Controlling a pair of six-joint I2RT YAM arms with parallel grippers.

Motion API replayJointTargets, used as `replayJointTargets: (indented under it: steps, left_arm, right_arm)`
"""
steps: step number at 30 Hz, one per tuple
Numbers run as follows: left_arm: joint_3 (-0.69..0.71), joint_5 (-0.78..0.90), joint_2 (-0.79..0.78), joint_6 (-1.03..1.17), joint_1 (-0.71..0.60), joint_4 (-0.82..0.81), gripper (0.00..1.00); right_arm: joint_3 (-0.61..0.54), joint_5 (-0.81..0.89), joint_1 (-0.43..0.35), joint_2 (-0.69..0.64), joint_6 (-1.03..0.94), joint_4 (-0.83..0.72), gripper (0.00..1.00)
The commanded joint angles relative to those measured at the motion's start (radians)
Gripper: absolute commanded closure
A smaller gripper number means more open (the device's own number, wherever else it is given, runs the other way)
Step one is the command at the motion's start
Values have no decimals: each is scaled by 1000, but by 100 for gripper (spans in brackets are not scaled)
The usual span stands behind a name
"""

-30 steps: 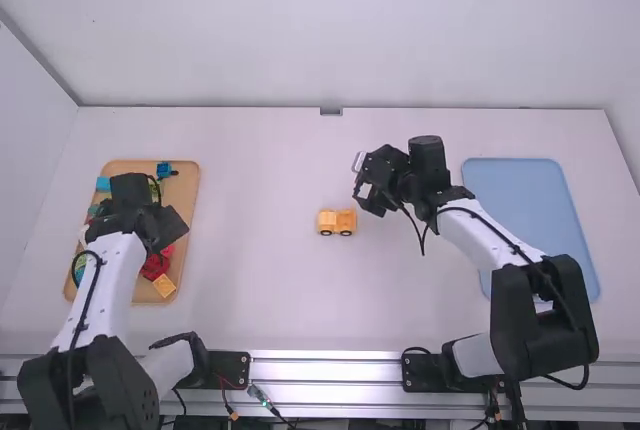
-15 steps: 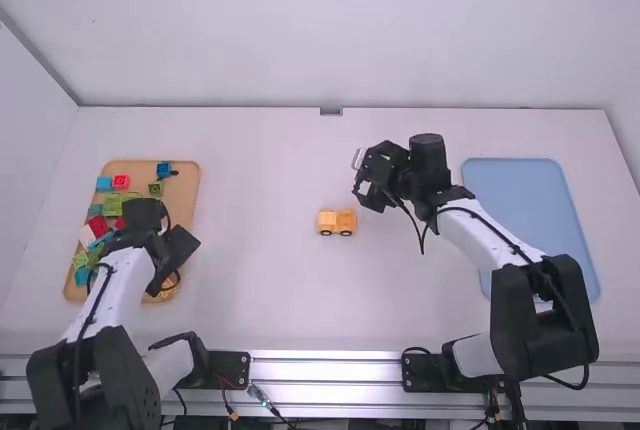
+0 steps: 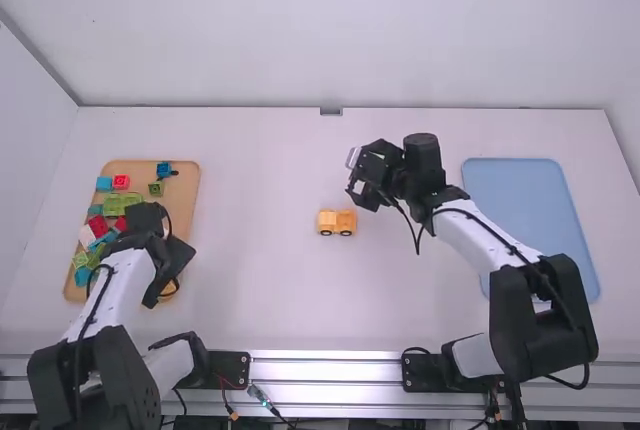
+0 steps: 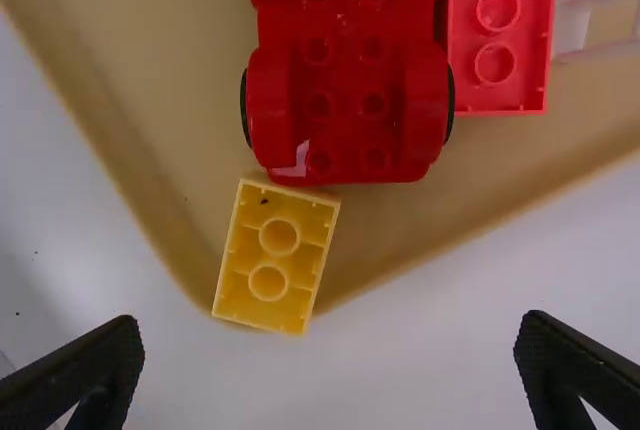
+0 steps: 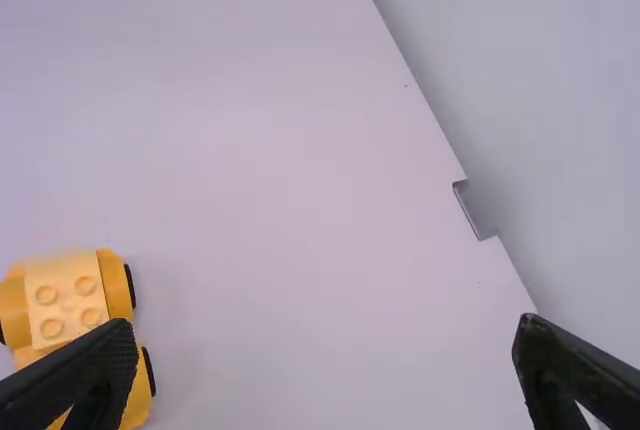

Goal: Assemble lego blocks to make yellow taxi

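Observation:
Over the near end of the wooden tray hangs my left gripper [image 3: 172,272]. In the left wrist view, my left gripper [image 4: 330,370] is open with nothing between its fingers, and a yellow block [image 4: 270,257] lies in the tray's corner, hollow side up. Mid-table stands a yellow wheeled base with a block on it [image 3: 337,222]; the same yellow vehicle [image 5: 67,302] shows in the right wrist view. My right gripper [image 3: 360,178] is above the table, beyond and slightly right of the vehicle. In its wrist view, my right gripper [image 5: 325,370] stands open and holds nothing.
The wooden tray [image 3: 185,200] at the left holds several coloured blocks. A red wheeled base [image 4: 345,70] and a red block [image 4: 498,40] lie near the yellow block. A blue tray [image 3: 520,190] lies at the right.
My left gripper has moved toward the tray's near end, uncovering blocks farther back. The right gripper has shifted slightly left. The vehicle has stayed in place.

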Motion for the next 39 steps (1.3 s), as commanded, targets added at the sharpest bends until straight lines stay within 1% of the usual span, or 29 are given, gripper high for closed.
replayJointTargets:
  steps: [1, 6, 11, 14, 20, 22, 27, 29, 30, 31, 36, 37, 38, 39]
  left_arm:
    - [18, -18, 8, 11, 1, 7, 1]
    - [16, -25, 51, 7, 11, 28, 1]
    - [16, -34, 129, 2, 4, 50, 1]
    - [21, -38, 185, -11, 24, 60, 1]
    - [36, -53, 253, -19, 44, 71, 1]
    - [40, -53, 265, -19, 36, 78, 7]
    - [38, -63, 268, -19, 35, 94, 14]
    - [38, -60, 268, -28, 42, 99, 15]
    - [38, -60, 268, -33, 45, 98, 19]
    - [36, -62, 268, -43, 46, 99, 18]
    - [11, -80, 267, -56, 48, 133, 19]
    - [5, -79, 267, -57, 53, 140, 22]
    - [2, -78, 267, -56, 55, 143, 23]
    - [-1, -77, 267, -57, 57, 147, 26]
  right_arm:
    - [8, 0, 5, -18, 10, 7, 1]
    - [8, 0, -6, -18, 10, 14, 1]
    - [8, -2, -27, -18, 11, 9, 1]
    - [8, -2, -36, -18, 18, 6, 1]
    - [8, -3, -35, -18, 26, 6, 1]
    - [8, -3, -35, -18, 26, 7, 1]
    - [8, -3, -27, -18, 25, 7, 1]
    - [8, -2, -28, -18, 26, 10, 1]
    - [8, -3, -28, -18, 26, 11, 1]
    - [8, -3, -28, -18, 26, 14, 1]
    - [8, -3, -28, -18, 26, 17, 1]
    - [8, -3, -28, -18, 26, 17, 1]
    - [8, -3, -28, -18, 26, 18, 1]
    - [8, -3, -27, -18, 26, 18, 1]
